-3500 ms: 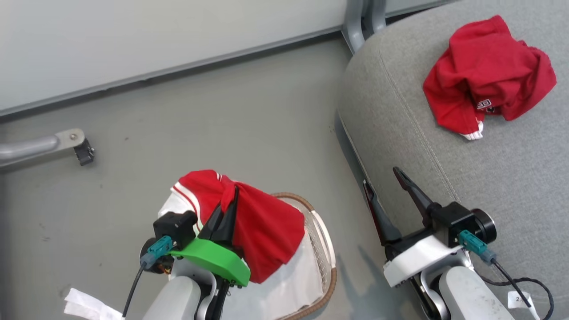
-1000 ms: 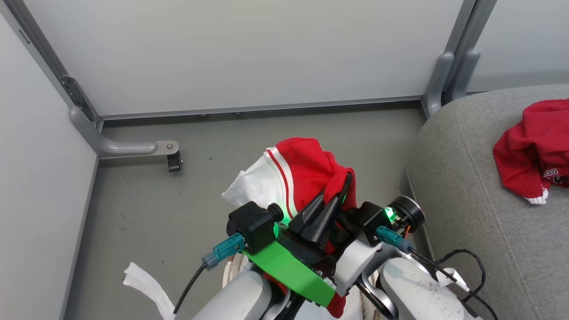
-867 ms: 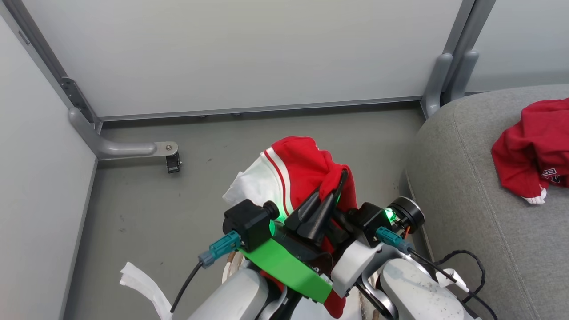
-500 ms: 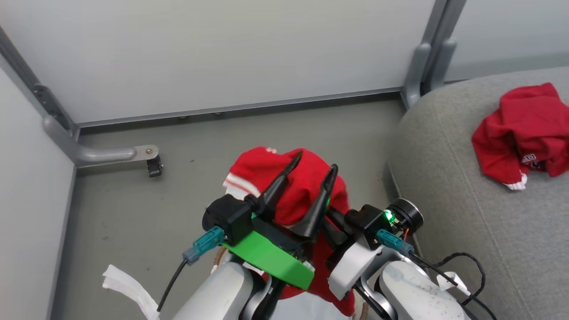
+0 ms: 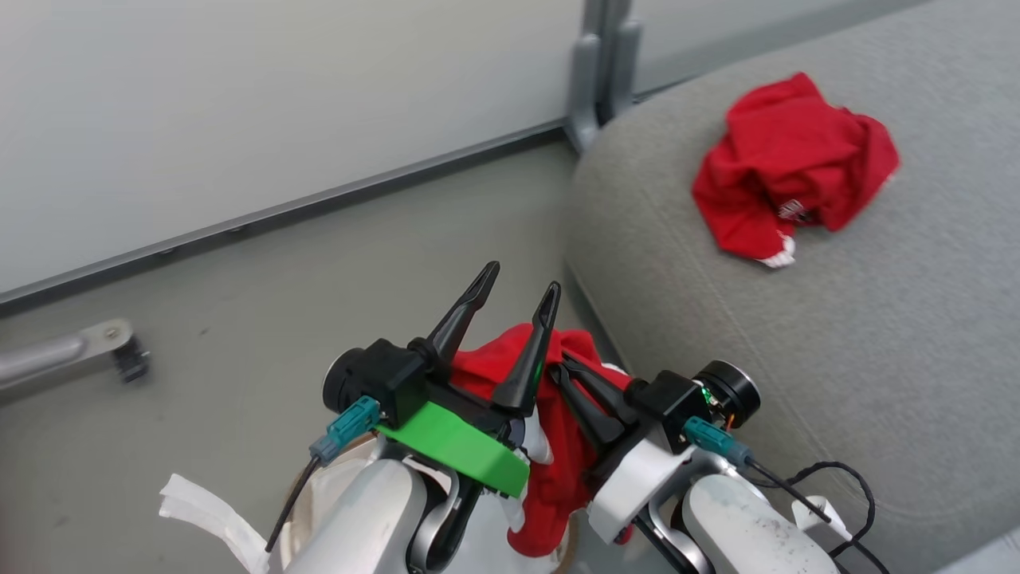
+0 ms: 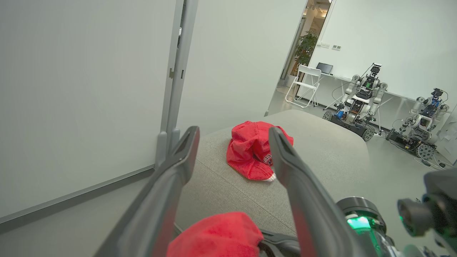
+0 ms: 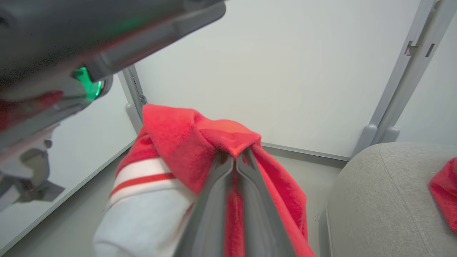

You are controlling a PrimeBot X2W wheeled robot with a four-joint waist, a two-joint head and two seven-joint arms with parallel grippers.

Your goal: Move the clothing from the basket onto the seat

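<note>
1. Because the seat [image 5: 797,359] lies to the right of the load, with a strip of floor [image 5: 239,279] at its near edge, letting go too soon would probably drop the cloth on the floor instead of the grey cushion.
2. The hanging garment [image 5: 558,446] trails low between the two arms and above the basket [image 5: 293,510]. Its loose tail could catch on the brown rim or on an arm when it is swung across.
3. The right hand [image 7: 234,157] is pressed together on just one small fold at the top of that garment. Such a thin pinch of soft fabric might slip out during a quick swing.
4. The left hand [image 5: 522,277] is spread wide and grips nothing. In the left wrist view, red cloth bunches low between its fingers, so the cloth may drag on them.
5. As for looks, the hanging garment is bright red with a white panel crossed by a red stripe, and it is limp and creased.
6. The other garment [image 5: 789,163] lies crumpled on the seat, well apart from both hands. It is red, with a small white logo and a bit of white trim at its near edge.
</note>
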